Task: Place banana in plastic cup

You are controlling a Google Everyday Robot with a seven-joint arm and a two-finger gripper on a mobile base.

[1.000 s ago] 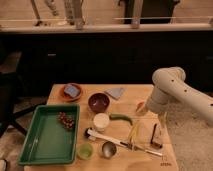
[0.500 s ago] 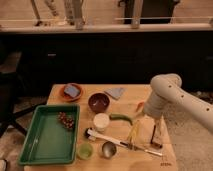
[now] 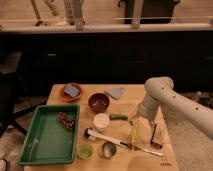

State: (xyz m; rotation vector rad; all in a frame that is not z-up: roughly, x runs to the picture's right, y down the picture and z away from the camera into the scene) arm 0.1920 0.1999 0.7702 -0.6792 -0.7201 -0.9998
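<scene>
The pale yellow banana (image 3: 133,135) lies on the wooden table (image 3: 127,95), right of centre, beside a long white-handled utensil (image 3: 107,137). My gripper (image 3: 145,134) hangs from the white arm that reaches in from the right. It is low over the table with its fingers spread open, and the banana is at the left finger. Nothing is held. The small light-green plastic cup (image 3: 84,151) stands near the front edge, left of the gripper, with a shiny metal cup (image 3: 109,149) beside it.
A green tray (image 3: 45,142) with grapes (image 3: 66,120) fills the left side. An orange plate with a blue sponge (image 3: 71,91), a dark red bowl (image 3: 98,102), a white cup (image 3: 101,121), a short green vegetable (image 3: 118,117) and a grey cloth (image 3: 116,92) lie further back.
The arm has come down and shifted slightly left, bringing the open gripper lower over the banana. Nothing on the table has moved.
</scene>
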